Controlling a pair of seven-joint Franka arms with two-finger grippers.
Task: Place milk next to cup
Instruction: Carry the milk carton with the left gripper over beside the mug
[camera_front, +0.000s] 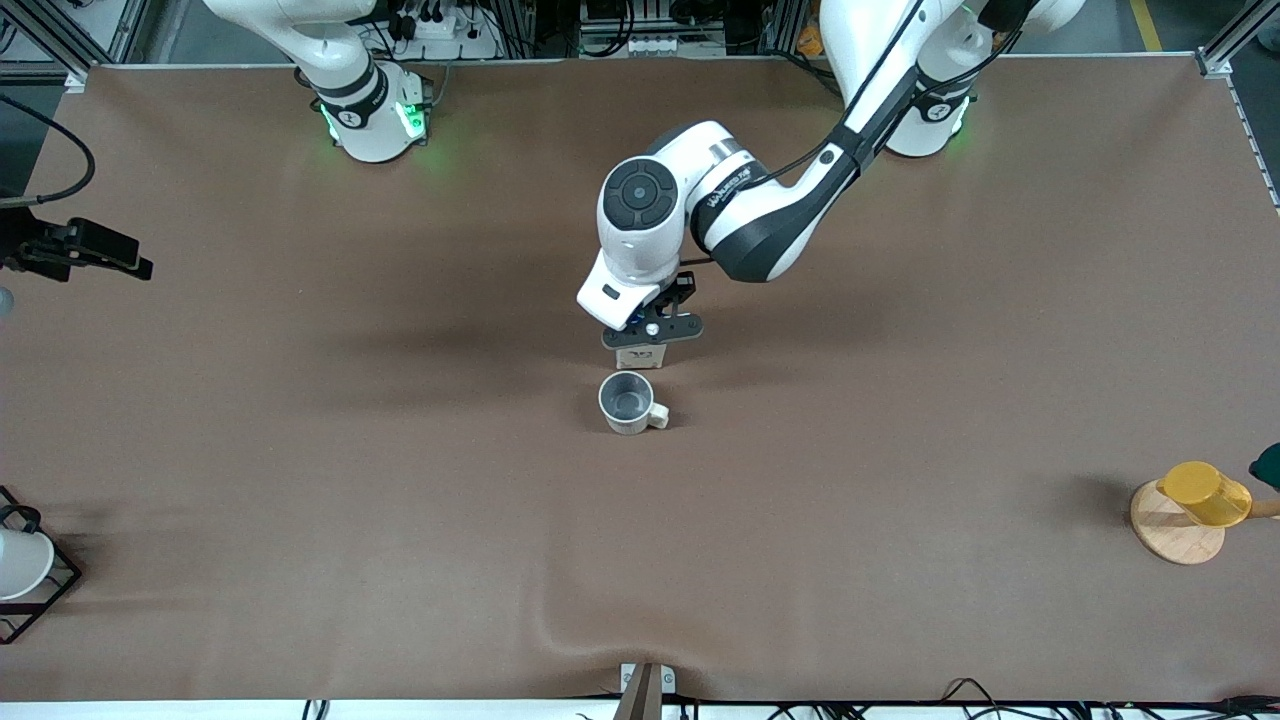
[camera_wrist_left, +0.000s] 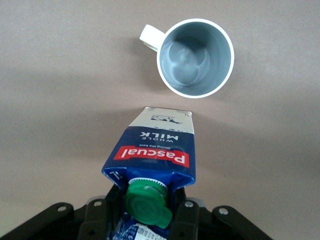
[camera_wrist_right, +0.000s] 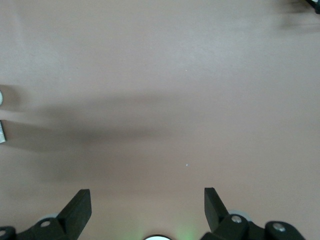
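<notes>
While the left gripper (camera_front: 650, 335) pinches the milk (camera_wrist_left: 152, 150) just beside the cup (camera_front: 628, 402), farther from the front camera, we see both upright. We find the right gripper (camera_wrist_right: 147, 207) waiting, jaws spread, over bare table (camera_front: 300, 450).

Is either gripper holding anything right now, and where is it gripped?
The left gripper holds the milk at its top, by the green cap. The right gripper is open, holding nothing.
</notes>
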